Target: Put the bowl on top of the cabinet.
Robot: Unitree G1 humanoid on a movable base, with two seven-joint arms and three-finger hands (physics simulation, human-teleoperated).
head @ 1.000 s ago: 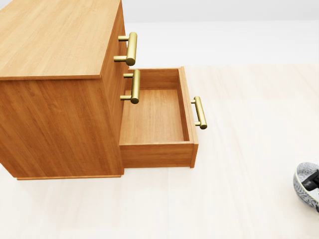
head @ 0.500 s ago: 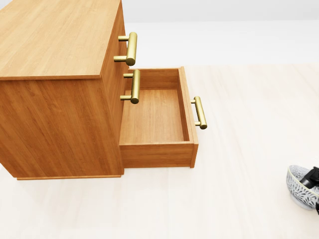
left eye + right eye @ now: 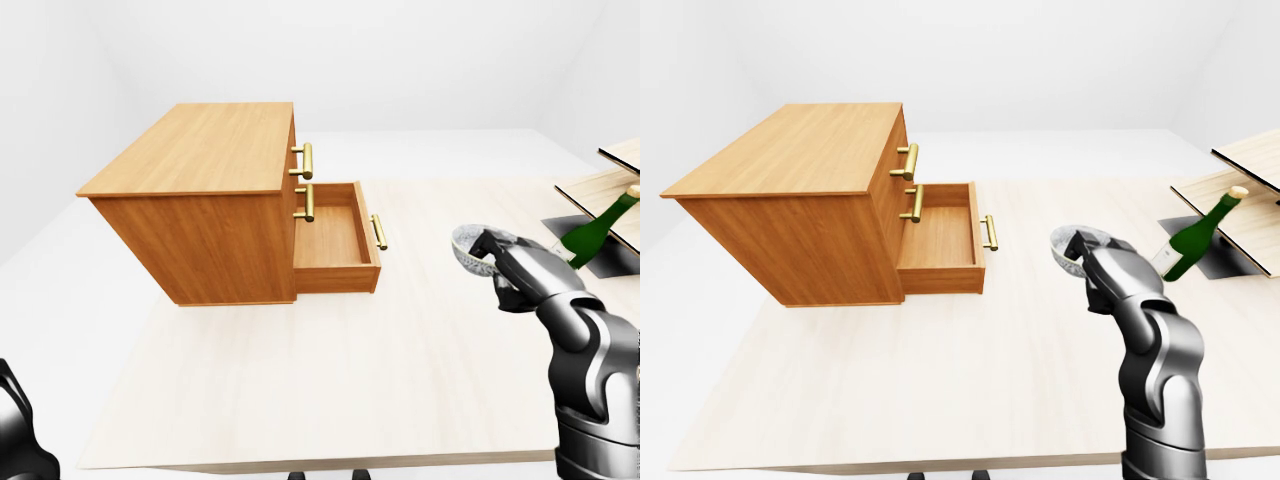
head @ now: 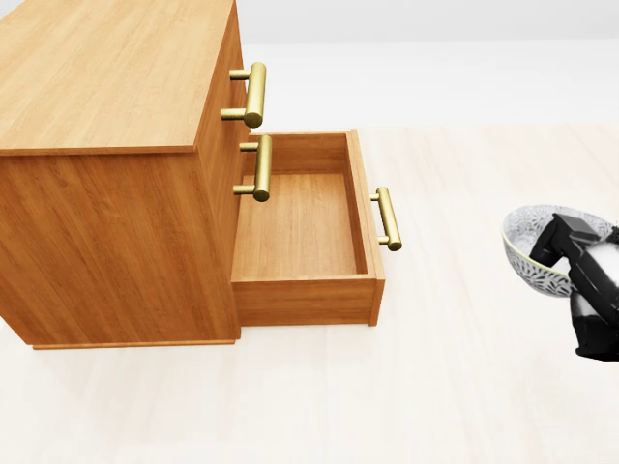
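Our right hand (image 4: pixel 586 290) has its fingers closed on the near rim of the bowl (image 4: pixel 528 259), one finger inside and the others outside, so it holds it firmly. In the head view the bowl now stands at about 3 o'clock. Half a second ago it was lower, at about 4 o'clock and half cut by the edge. It is now lifted off the table (image 4: pixel 455 387) and tilted, with its opening turned toward 10 o'clock.

We judge that the pick-up is done and the carry has begun. The bowl is well apart from the cabinet (image 4: pixel 97 77), whose bare top lies at 10 o'clock from the hand. The open drawer (image 4: pixel 300 227) lies between them, so the path should go over it.

Of the left arm (image 3: pixel 20 440) only a dark rounded part shows, and we do not see its hand.

We can read no writing. The bowl has a grey pattern without letters, and the green bottle (image 3: pixel 1188 245) at 3 o'clock shows no label.
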